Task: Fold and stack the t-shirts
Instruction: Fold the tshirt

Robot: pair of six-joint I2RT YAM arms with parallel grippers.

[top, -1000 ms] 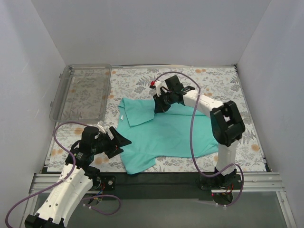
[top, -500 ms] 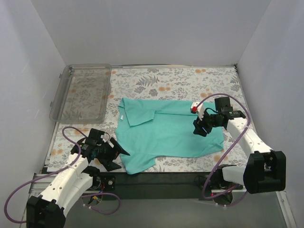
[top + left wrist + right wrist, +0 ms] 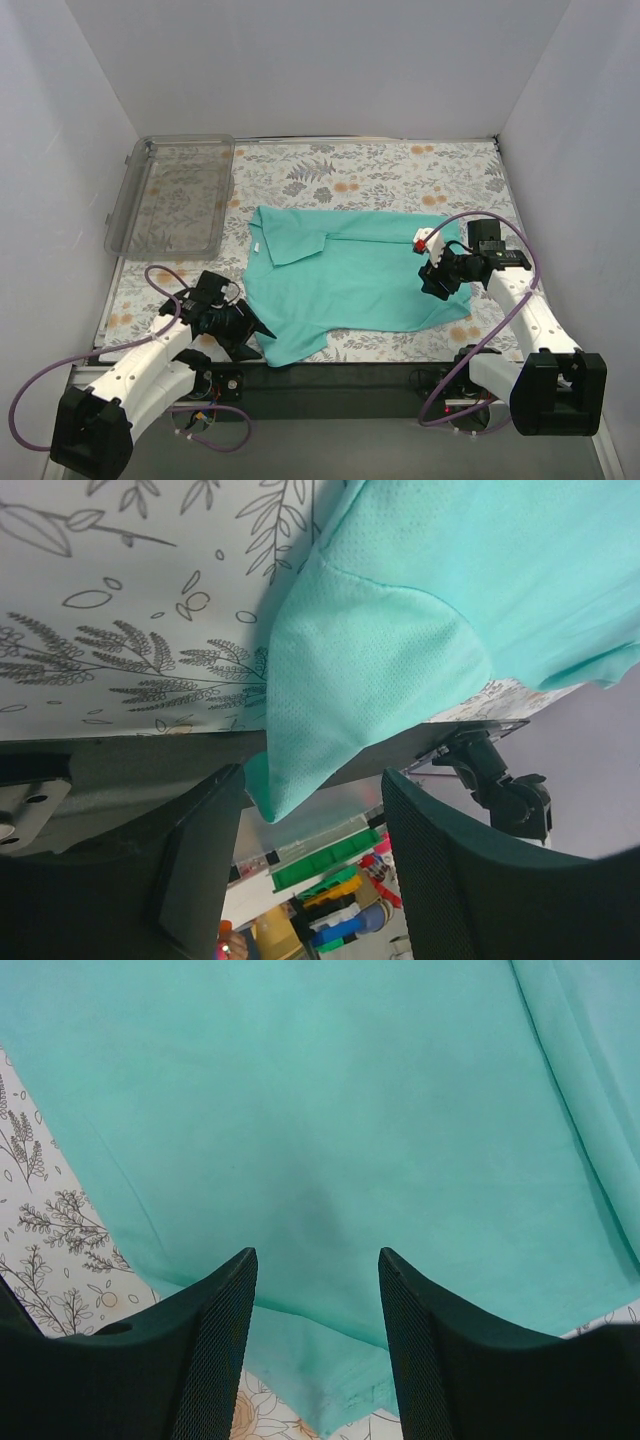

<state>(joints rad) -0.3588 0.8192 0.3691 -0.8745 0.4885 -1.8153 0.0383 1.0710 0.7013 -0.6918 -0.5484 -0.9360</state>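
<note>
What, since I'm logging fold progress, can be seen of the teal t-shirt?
The t-shirt is plain teal, mesh-like knit, flat on the floral table with its far-left part folded over. Its near-left sleeve tip reaches the table edge, between the left end effector's open fingers; the right end effector hovers open above its right side.

Two white-shelled arms on show, the left arm [image 3: 140, 365] and the right arm [image 3: 530, 310], each with chunky black joint blocks. A purple cable [image 3: 480, 214] loops off both. The left gripper [image 3: 258, 340] is all black. The right gripper [image 3: 432, 288] is black too, with a small red spot [image 3: 421, 246] beside it. Up close, the fingers [image 3: 215, 1360] have a fine mesh-like texture.
</note>
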